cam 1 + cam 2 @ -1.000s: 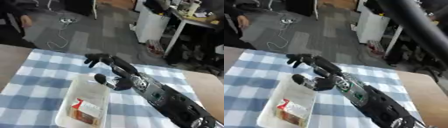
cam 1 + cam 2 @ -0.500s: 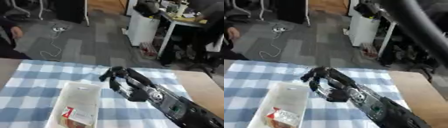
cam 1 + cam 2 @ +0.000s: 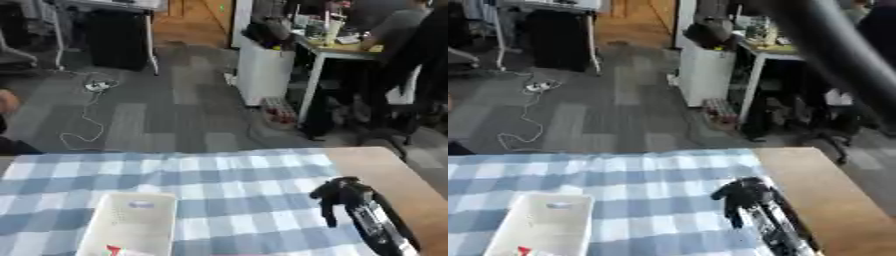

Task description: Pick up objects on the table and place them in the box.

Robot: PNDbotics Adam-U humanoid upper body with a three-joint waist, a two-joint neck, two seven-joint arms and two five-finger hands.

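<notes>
One right robot hand (image 3: 339, 194) nearly closed, empty | white box (image 3: 131, 226) beside | no readable labels

A blue-and-white checked cloth (image 3: 219, 185) covers most of the wooden table (image 3: 385, 170); beyond lies grey carpet floor (image 3: 166, 115) with a white cable (image 3: 83, 125); a white cabinet (image 3: 262, 70) stands beside a desk (image 3: 337, 47).

Grey carpet floor (image 3: 166, 115), white desk (image 3: 324, 55) w/ clutter.

box (image 3: 131, 227): 1 | item in box (image 3: 114, 250): 1 | checked cloth (image 3: 227, 185): 1 | right hand (image 3: 343, 196): 1
</notes>
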